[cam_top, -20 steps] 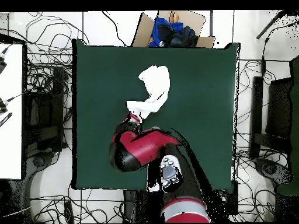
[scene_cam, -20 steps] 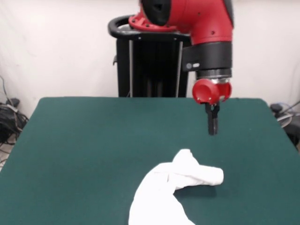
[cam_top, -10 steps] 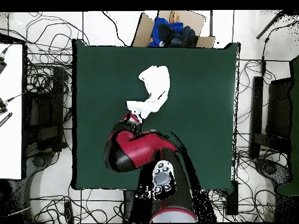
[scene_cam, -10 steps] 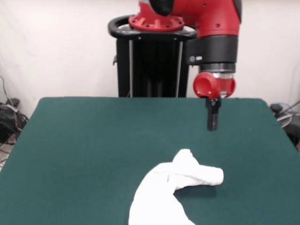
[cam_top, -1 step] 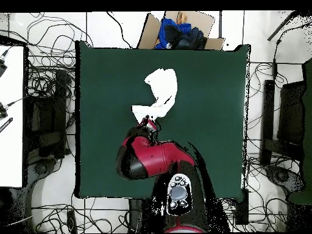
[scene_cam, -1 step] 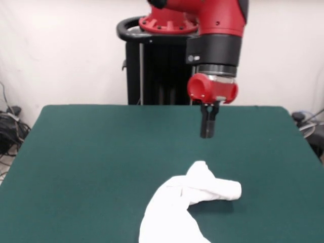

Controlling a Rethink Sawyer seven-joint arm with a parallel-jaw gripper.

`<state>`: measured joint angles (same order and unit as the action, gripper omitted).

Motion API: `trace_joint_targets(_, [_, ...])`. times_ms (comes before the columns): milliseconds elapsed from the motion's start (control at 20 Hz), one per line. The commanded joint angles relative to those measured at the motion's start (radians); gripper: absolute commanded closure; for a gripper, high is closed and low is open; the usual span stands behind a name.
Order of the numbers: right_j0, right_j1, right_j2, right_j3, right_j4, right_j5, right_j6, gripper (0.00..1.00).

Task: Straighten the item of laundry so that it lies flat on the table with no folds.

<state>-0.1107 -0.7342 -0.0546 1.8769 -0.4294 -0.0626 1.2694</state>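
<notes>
White cloth, soft and bunched, lies on the dark green matte table [scene_cam, -1 step: 91, 152]: the shirt [scene_cam, -1 step: 190, 202] is crumpled into a long curved roll, with a thick rounded bundle pointing toward the right of the front view and a wider tail running off the bottom edge. Only its plain white side shows; no print can be made out. From overhead the shirt [cam_top, -1 step: 159, 94] reads as a bent, hooked shape, broad at the top and narrowing to a folded end near the arm, roughly in the middle of the table [cam_top, -1 step: 207, 79].

Glossy red and black, the arm hangs above the cloth, its round red wrist ending in a slim black gripper [scene_cam, -1 step: 207, 132] that points down at a slant. It hovers over bare tabletop just beyond the bundle and touches nothing. The fingers look pressed together into one narrow bar, holding nothing. Overhead, the gripper [cam_top, -1 step: 149, 124] sits just beside the shirt's folded end.
</notes>
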Motion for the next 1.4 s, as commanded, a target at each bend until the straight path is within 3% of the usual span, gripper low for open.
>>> trace_joint_targets(50, [0.03,0.037,-0.055,-0.043,0.05,0.024,0.195,1.0])
trace_joint_targets(750, [-0.036,0.023,0.079,-0.038,-0.038,0.049,0.104,1.0])
trace_joint_targets(1400, [-0.071,0.01,0.104,-0.037,-0.048,0.042,0.116,1.0])
